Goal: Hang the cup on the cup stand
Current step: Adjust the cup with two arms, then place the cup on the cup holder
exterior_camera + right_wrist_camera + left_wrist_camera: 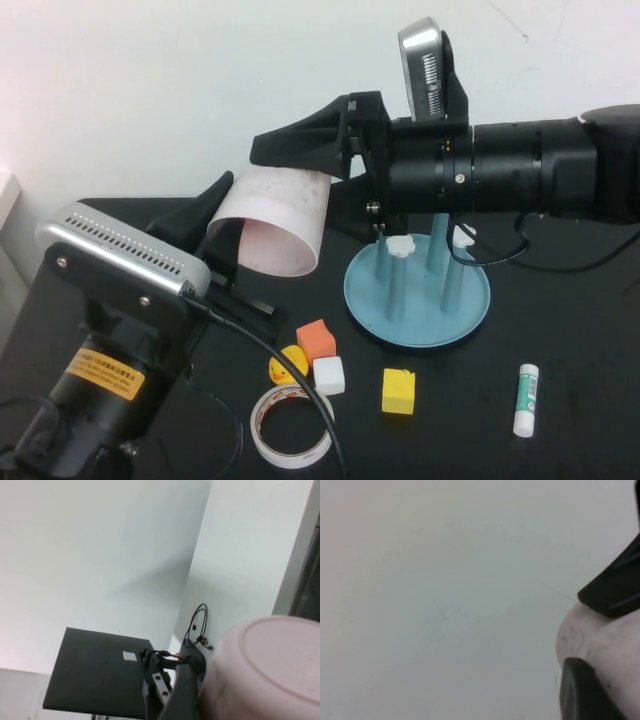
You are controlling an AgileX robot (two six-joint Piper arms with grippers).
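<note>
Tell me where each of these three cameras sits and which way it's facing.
High view: raised on the robot's side, angled down at the black table; both arms show, left tool and right tool at the pale pink tapered plastic cup, left of the round light-blue cup stand.
Left wrist view: faces the pale wall; dark fingers on the cup.
Right wrist view: faces the wall; one finger beside the cup's base.
All share the cup.

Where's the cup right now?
In the high view the cup is in the air left of the cup stand, lying on its side between the left gripper and the right gripper, above the orange block.
</note>
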